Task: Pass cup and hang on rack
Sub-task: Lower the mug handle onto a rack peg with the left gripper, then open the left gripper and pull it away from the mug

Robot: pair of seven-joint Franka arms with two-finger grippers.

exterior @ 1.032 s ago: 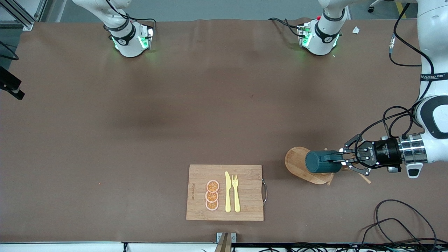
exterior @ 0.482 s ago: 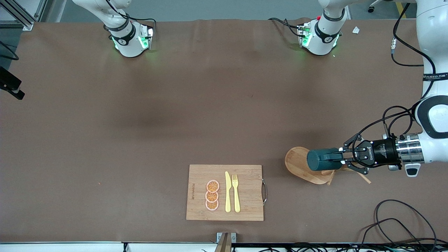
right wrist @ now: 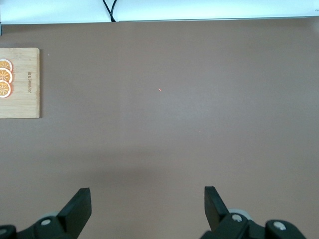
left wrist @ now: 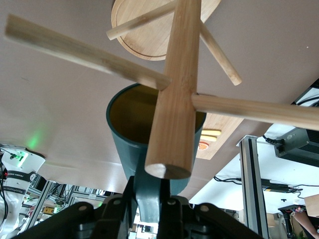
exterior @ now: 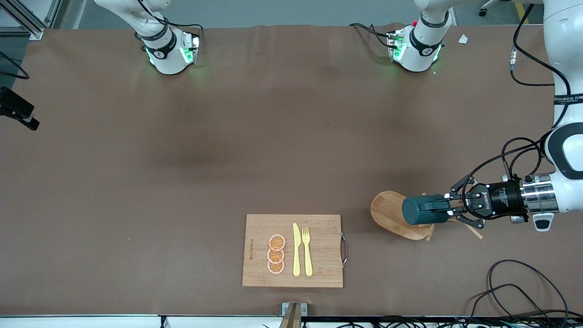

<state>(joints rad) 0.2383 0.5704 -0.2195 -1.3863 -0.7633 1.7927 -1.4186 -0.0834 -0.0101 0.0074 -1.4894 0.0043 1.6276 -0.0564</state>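
Observation:
The dark teal cup (exterior: 421, 210) hangs tipped on its side over the rack (exterior: 387, 214), a light wooden mug tree near the left arm's end of the table. My left gripper (exterior: 448, 209) is shut on the cup's handle. In the left wrist view the cup (left wrist: 127, 134) shows its yellowish inside. The rack's post (left wrist: 177, 89) and a peg (left wrist: 79, 50) cross in front of its mouth, and the left gripper (left wrist: 152, 199) clamps the handle. My right gripper (right wrist: 147, 204) is open over bare table with nothing between its fingers; the right arm waits.
A bamboo cutting board (exterior: 319, 255) with a yellow knife (exterior: 296, 250), a fork (exterior: 307, 250) and orange slices (exterior: 276, 253) lies near the front edge. Black cables (exterior: 524, 282) coil at the left arm's end. The board's corner (right wrist: 20, 84) shows in the right wrist view.
The left gripper has carried the cup a little toward the left arm's end of the table, over the rack. The right arm has moved slightly.

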